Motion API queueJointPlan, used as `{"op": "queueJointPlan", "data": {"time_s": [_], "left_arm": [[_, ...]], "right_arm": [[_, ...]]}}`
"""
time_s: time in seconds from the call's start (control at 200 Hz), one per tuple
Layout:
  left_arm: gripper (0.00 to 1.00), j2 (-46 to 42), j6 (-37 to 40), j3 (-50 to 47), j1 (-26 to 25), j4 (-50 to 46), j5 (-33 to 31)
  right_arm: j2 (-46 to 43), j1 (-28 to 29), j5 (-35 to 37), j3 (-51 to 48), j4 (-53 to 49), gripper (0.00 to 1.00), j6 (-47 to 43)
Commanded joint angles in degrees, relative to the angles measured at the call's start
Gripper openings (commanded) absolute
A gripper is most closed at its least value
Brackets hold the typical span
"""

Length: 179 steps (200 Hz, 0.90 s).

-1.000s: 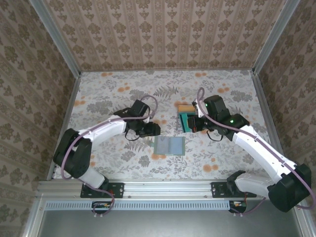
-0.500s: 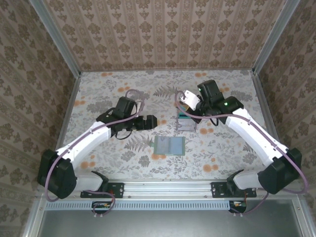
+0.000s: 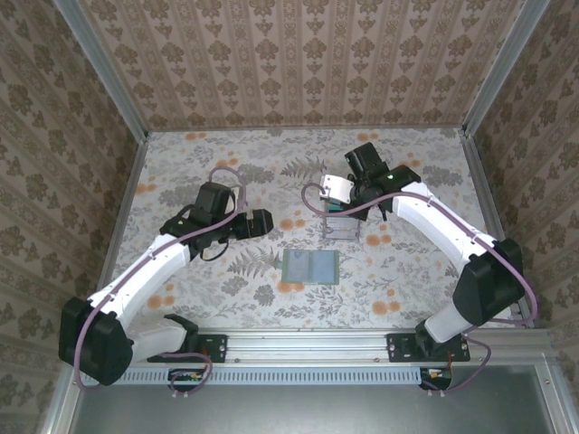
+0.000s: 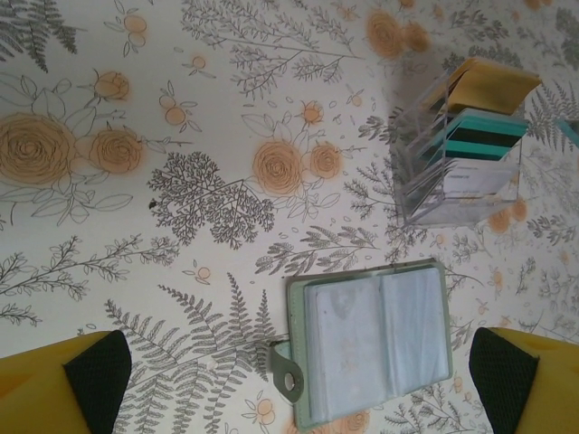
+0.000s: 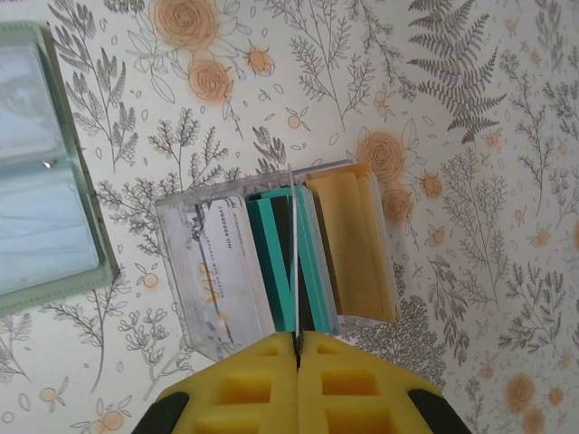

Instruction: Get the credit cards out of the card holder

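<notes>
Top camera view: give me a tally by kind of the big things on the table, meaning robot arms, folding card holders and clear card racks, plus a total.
Robot arms: 2, the left arm and the right arm
card holder: 1, lying open
clear card rack: 1, with cards in it
Total: 4

We look into a staged robot test booth, probably inside a lab, beige damask wallpaper panels (image 3: 298, 63) held by bare aluminium struts (image 3: 99, 68), floral-printed tabletop (image 3: 226, 163), two white robot arms (image 3: 154, 267) bolted to a grey metal rail (image 3: 308, 344).
</notes>
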Motion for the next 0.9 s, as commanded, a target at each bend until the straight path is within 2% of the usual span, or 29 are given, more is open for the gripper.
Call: {"op": "queueJointPlan", "data": {"time_s": [0.0, 0.89], "left_arm": [[1.0, -0.8, -1.1, -0.7, 0.5, -0.3, -0.9], [1.0, -0.5, -1.0, -1.8, 2.6, -0.7, 1.4]], "right_arm": [[2.2, 0.5, 2.9, -1.0, 1.1, 0.0, -4.1], [10.7, 0.7, 6.6, -3.7, 7.2, 0.0, -4.5]]}}
